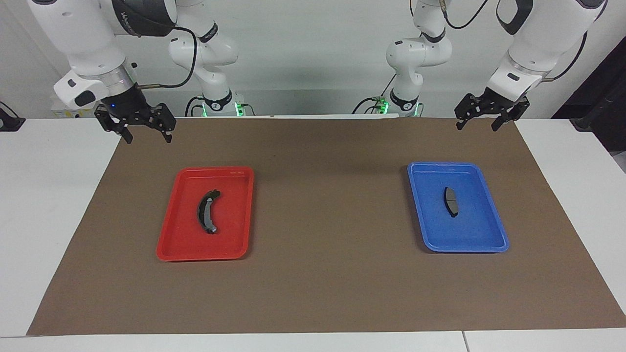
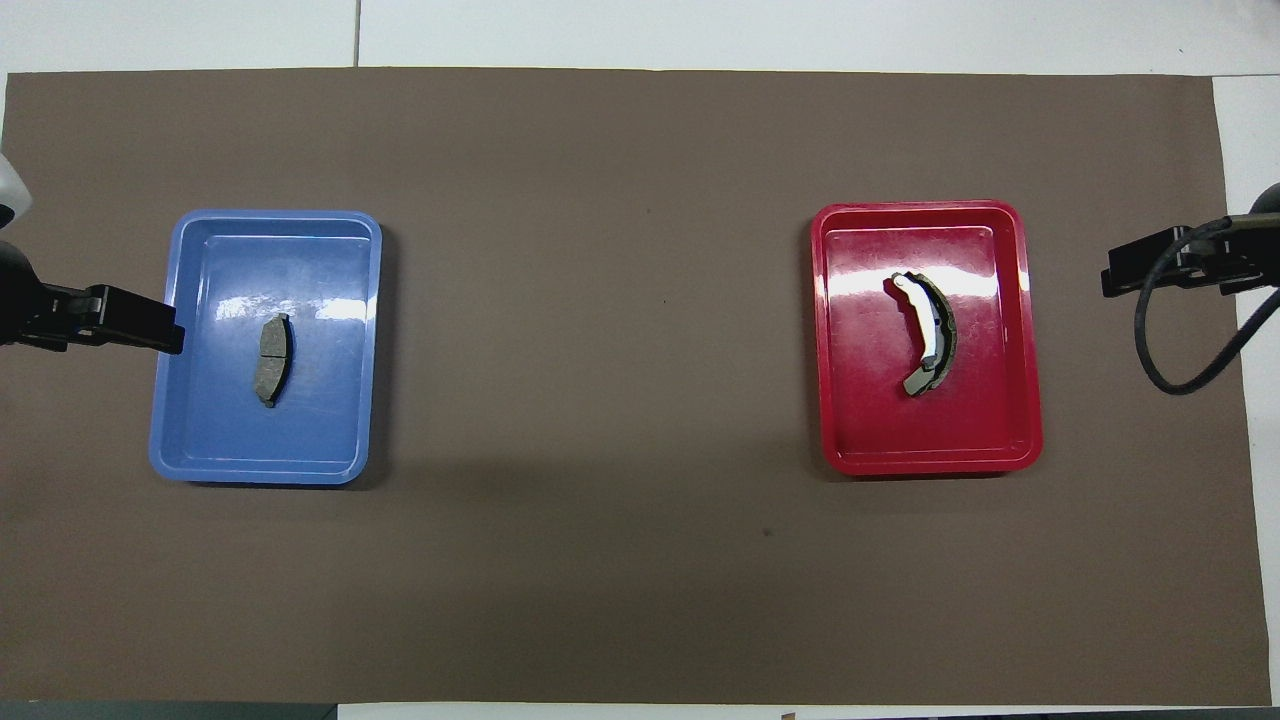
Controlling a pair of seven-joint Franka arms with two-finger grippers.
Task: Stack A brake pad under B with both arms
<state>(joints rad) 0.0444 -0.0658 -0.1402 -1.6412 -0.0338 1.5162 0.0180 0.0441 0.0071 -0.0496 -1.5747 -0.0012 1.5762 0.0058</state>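
Note:
The A brake pad [image 1: 451,201] [image 2: 271,360], short and dark grey with a faint centre line, lies flat in a blue tray [image 1: 457,166] [image 2: 275,218] toward the left arm's end of the table. B [image 1: 207,211] [image 2: 935,335], a longer curved black piece with lighter grey ends, lies in a red tray [image 1: 215,170] [image 2: 915,208] toward the right arm's end. My left gripper [image 1: 477,128] hangs open and holds nothing, raised over the mat's edge beside the blue tray. My right gripper [image 1: 148,140] is likewise open with nothing in it, raised over the mat's edge beside the red tray.
A brown mat [image 1: 318,195] covers most of the white table, and both trays rest on it. A wide stretch of bare mat lies between the two trays. A black cable [image 2: 1190,385] loops off the right arm.

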